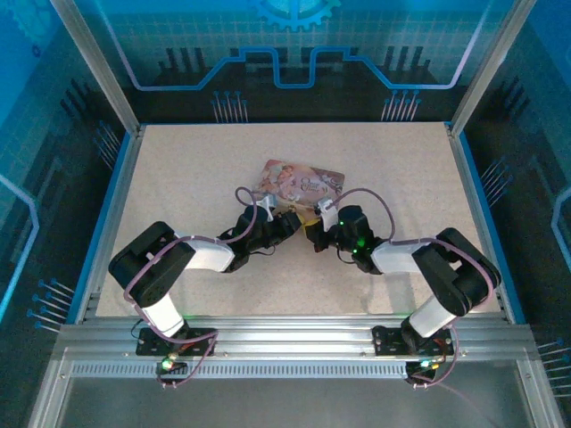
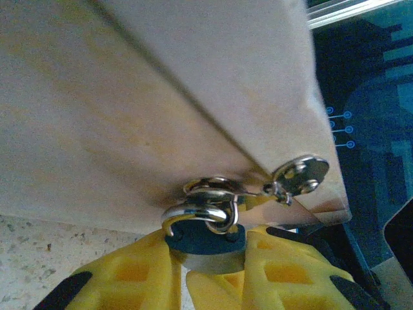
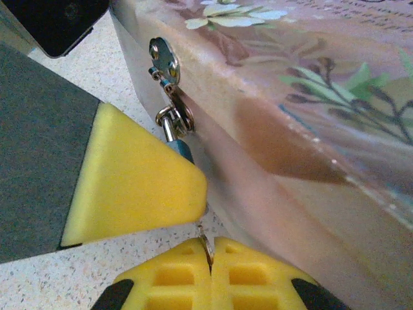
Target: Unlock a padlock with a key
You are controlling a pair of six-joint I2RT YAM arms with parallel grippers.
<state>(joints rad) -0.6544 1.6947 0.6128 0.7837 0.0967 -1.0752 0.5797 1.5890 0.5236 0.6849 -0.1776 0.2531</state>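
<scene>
both arms lay folded low over the table (image 1: 178, 169), elbows out and forearms reaching inward. the left gripper (image 1: 285, 226) and the right gripper (image 1: 315, 237) stood nose to nose, close together, with the pink tin (image 1: 303, 181) just beyond their tips.

the left gripper's yellow fingers (image 2: 155, 257) were closed in on the padlock (image 2: 205, 240), pinching its blue body from both sides. the silvery shackle (image 2: 197, 212) rose just ahead of the fingertips and was hooked through a small loop on the tin's wall, near a round riveted hasp plate (image 2: 300, 173). so the padlock sat in this pincer's grip, hard against the side of the tin.

the right gripper's pads (image 3: 222, 255) were pressed together on a thin silvery blade, the key (image 3: 206, 245), whose tip stuck out just ahead of them. one left finger (image 3: 135, 187) lay between it and the lock, so whether key and padlock touched could not be told.

the left wrist view gave the blue body and the shackle's loop plainly. the right wrist view gave the flowers printed on the tin's lid, and a sliver of blue past the left finger. from overhead the arms' pose was clear, but the padlock was too small to make out.
</scene>
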